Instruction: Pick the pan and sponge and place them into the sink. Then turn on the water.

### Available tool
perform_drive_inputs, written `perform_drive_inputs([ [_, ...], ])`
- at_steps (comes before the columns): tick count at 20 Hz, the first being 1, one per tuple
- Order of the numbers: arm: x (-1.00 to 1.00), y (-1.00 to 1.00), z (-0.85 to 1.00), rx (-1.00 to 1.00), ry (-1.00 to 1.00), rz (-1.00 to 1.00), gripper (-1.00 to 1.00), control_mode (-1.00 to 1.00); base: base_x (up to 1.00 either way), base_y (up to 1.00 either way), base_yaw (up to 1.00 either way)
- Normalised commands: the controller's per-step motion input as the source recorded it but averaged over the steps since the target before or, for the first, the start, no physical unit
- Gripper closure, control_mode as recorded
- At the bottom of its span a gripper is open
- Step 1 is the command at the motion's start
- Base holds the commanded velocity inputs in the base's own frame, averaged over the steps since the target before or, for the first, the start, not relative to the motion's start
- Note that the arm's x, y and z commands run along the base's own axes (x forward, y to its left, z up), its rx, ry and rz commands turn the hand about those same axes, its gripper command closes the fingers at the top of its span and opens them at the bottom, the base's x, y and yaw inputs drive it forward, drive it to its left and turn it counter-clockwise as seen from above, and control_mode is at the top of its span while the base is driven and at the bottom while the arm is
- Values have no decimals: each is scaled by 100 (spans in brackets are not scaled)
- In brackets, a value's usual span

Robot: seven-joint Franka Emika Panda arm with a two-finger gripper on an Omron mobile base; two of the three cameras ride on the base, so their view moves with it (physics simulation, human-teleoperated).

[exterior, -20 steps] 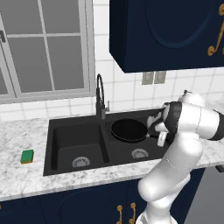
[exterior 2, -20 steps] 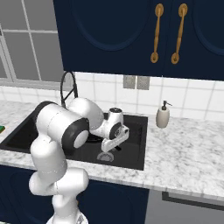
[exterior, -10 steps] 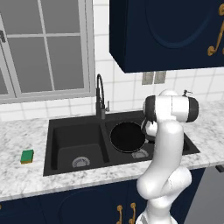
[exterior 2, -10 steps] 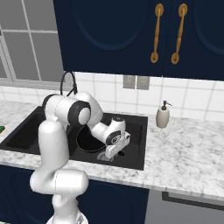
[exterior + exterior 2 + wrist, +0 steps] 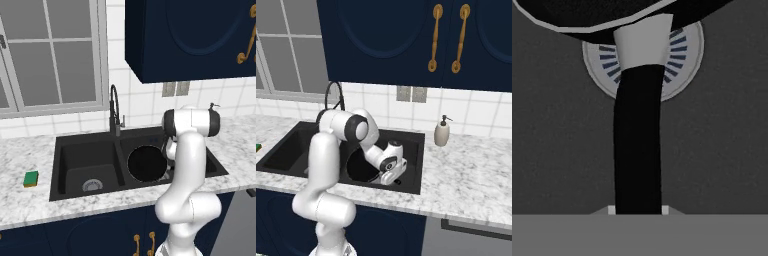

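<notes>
The black pan (image 5: pixel 146 163) hangs tilted low inside the right basin of the black sink (image 5: pixel 85 142). My gripper (image 5: pixel 394 176) is down in that basin, shut on the pan's thin dark handle (image 5: pixel 637 145). In the hand view the gripper (image 5: pixel 638 210) clamps the handle's near end, and the pan (image 5: pixel 587 15) sits just above the round silver drain (image 5: pixel 684 55). The green and yellow sponge (image 5: pixel 31 178) lies on the marble counter left of the sink. No water runs from the black gooseneck faucet (image 5: pixel 115 107).
A white soap dispenser (image 5: pixel 442 132) stands on the counter right of the sink (image 5: pixel 411 135). Dark blue cabinets hang above, and a window sits behind the left basin. The left basin holds just its drain (image 5: pixel 91 185).
The arm has swung in and down, tipping the pan more steeply inside the right basin. The sponge has not moved.
</notes>
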Motion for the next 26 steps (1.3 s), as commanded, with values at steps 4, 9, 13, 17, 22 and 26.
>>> perform_drive_inputs([
  [4, 1, 0, -30, 0, 1, 8, 100, -100, 0, 0, 0],
  [9, 20, 0, -13, 0, 0, 3, 100, -100, 0, 0, 0],
  [13, 20, 1, -3, 0, 0, 0, -100, -100, 0, 0, 0],
  [17, 26, 1, 0, 0, 0, 0, -100, -100, 0, 0, 0],
  [22, -2, 0, 22, 0, 0, 0, -100, -100, 0, 0, 0],
  [26, -37, 1, 73, 0, -5, 0, -100, -100, 0, 0, 0],
])
